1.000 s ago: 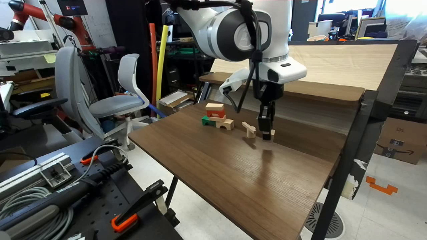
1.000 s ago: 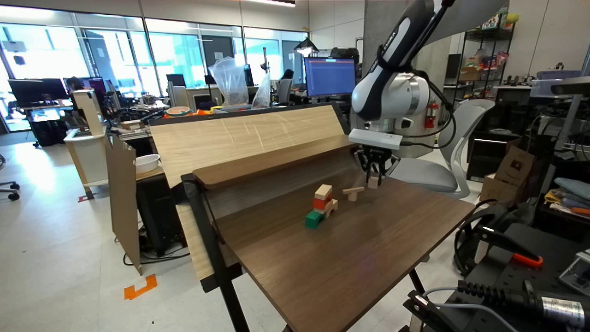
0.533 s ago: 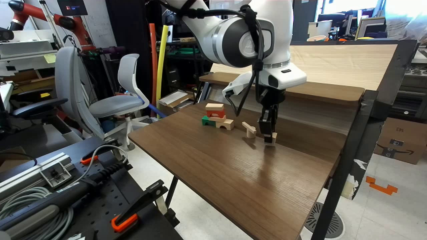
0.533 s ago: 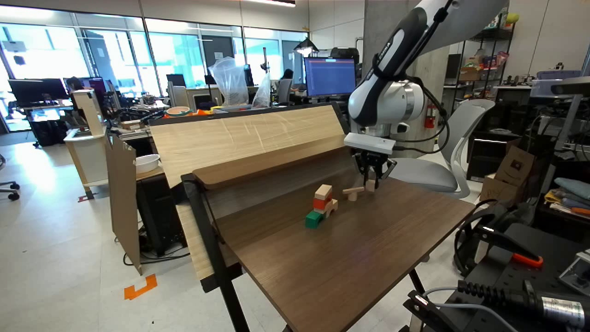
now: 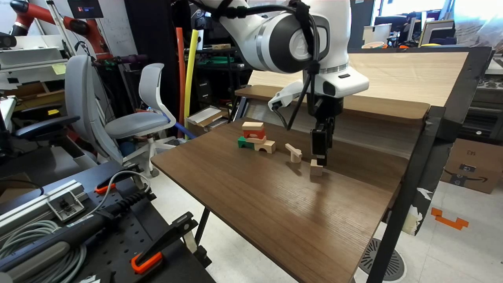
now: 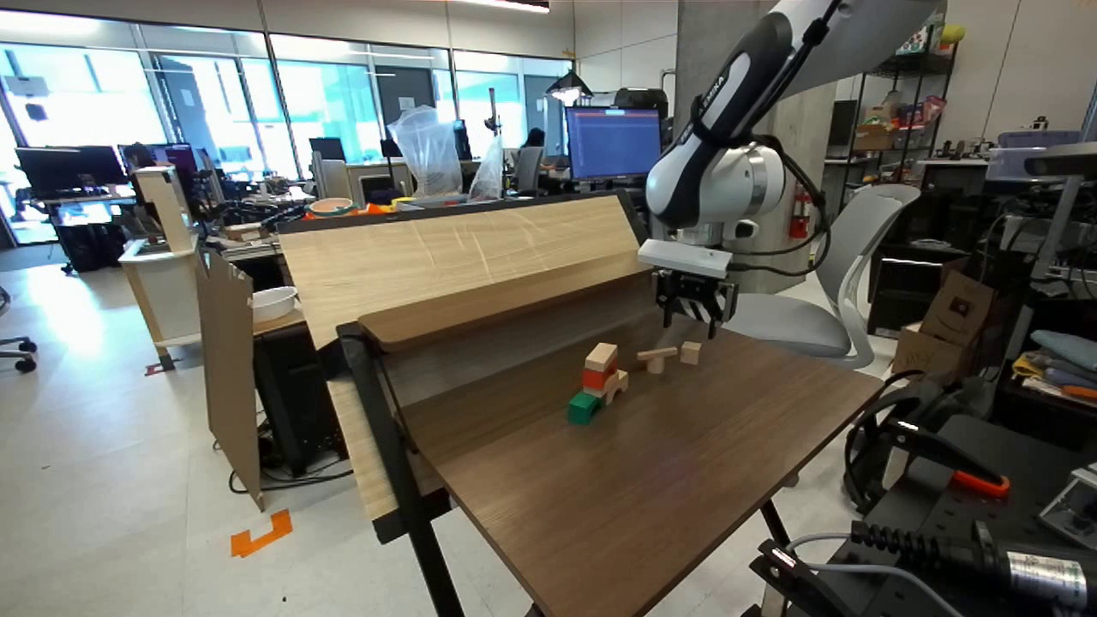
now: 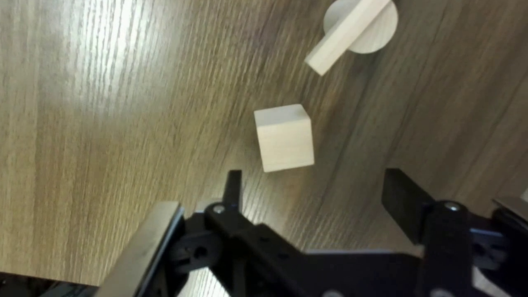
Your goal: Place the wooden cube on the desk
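The wooden cube [image 7: 286,142], pale and plain, rests flat on the dark brown desk [image 5: 255,188]. In both exterior views the cube [image 5: 316,168] [image 6: 691,353] sits near the short wooden cylinder. My gripper [image 7: 313,181] stands open, its black fingers [image 7: 234,187] wide apart with only desk surface showing between them. In the wrist view the cube lies just beyond the fingertips, free of both. In an exterior view the gripper [image 6: 690,326] hangs above the cube, apart from it.
A short cylinder [image 7: 375,35] with a thin stick [image 7: 348,35] across its top stands close to the cube. Farther along is a stack with a green block [image 6: 583,409], a red block [image 6: 596,379] and pale blocks. A raised shelf [image 5: 377,107] runs along the desk's back.
One second ago the gripper was shut on the cube above the desk. It came down, opened and let the cube go, then rose off it. The cube now stands on the desk.
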Motion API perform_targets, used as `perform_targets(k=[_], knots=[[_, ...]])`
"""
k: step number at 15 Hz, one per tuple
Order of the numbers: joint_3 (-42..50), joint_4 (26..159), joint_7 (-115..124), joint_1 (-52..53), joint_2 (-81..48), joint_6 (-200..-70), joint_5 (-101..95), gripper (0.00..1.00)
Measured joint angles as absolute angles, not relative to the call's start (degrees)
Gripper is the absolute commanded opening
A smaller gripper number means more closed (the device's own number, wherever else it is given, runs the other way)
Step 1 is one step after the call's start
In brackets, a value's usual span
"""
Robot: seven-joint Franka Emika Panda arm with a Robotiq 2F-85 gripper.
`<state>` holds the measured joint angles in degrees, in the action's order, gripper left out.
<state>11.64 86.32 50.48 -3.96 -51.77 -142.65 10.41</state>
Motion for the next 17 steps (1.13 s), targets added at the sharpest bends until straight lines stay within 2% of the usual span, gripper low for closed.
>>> perform_targets(k=[7, 17], knots=[[11.0, 91.7, 34.8, -4.0, -43.5, -138.5, 8.7, 1.0], [11.0, 110.5, 0.6, -7.9, -17.1, -132.4, 4.4, 1.0]])
